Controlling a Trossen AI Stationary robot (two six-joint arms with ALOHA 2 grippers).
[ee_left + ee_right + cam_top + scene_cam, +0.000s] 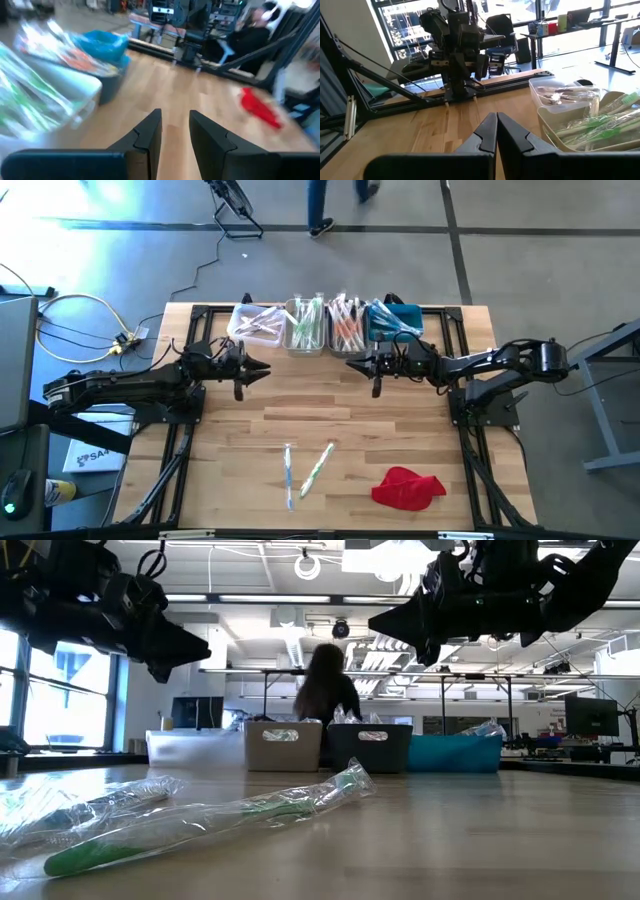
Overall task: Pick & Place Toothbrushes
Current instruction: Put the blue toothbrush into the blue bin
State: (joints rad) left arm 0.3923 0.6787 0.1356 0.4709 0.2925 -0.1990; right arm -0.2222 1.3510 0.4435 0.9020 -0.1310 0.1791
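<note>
Jaws on both arms carry nothing: the left gripper shows a clear gap between its two dark fingers with only bare wood beyond them, while the right gripper has its fingers pressed together, empty. Both hang above the surface just in front of the row of bins, the left one near the clear bin, the right one near the blue bin. Most of the sorting looks finished, judging by how things lie. The clear bin holds pink-handled brushes, the beige bin green ones, the grey bin orange ones, and the blue bin crinkled wrappers whose contents I cannot make out. Two toothbrushes are left out on the wood near the front edge, well apart from the bins: a blue toothbrush and, just beside it, a green toothbrush, both in clear wrappers and lying flat, as the low view shows up close. A red cloth sits to their right. What remains, by my reading, is to fetch those two and drop each in its matching bin; neither arm is near them. A person is visible beyond the far edge.
</note>
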